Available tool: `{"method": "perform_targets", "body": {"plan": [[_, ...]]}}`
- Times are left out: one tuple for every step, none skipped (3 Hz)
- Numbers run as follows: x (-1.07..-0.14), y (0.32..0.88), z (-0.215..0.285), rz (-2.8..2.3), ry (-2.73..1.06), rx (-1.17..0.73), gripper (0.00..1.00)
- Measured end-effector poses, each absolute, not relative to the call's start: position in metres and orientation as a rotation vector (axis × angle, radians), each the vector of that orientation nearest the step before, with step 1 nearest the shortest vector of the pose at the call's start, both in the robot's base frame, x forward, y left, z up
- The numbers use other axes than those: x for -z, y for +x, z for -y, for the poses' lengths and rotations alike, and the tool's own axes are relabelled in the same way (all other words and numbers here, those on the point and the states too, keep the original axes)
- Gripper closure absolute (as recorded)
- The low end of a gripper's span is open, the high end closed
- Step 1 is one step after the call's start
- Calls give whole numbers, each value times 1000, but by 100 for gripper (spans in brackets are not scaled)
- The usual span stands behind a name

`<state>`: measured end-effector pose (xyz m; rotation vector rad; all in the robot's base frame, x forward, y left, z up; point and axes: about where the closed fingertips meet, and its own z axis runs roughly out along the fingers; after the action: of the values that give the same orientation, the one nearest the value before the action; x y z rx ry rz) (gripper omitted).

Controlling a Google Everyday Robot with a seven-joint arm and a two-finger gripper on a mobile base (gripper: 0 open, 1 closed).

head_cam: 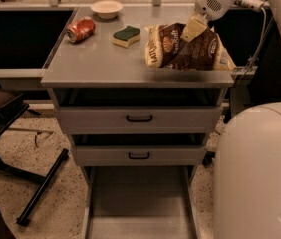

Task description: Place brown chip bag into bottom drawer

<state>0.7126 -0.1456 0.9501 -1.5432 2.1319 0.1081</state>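
The brown chip bag is at the right end of the grey counter top, bunched up and tilted, with a dark shadow under it. My gripper comes down from the upper right and is shut on the bag's upper edge; one cream finger shows against the bag. The bottom drawer is pulled out below, a flat grey tray with side rails and nothing in it.
A red soda can, a green-and-yellow sponge and a white bowl stand on the counter's left and back. Two upper drawers with black handles are shut. My white body fills the lower right; a black stand is at the left.
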Motion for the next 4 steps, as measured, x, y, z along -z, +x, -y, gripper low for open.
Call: {"method": "perform_targets", "body": {"plan": [[-969, 677, 152, -2090, -1606, -131, 100], [-967, 640, 144, -1975, -1685, -204, 100], [-948, 608, 123, -1869, -1768, -278, 100], [-933, 604, 117, -1876, -1793, -304, 100]]}}
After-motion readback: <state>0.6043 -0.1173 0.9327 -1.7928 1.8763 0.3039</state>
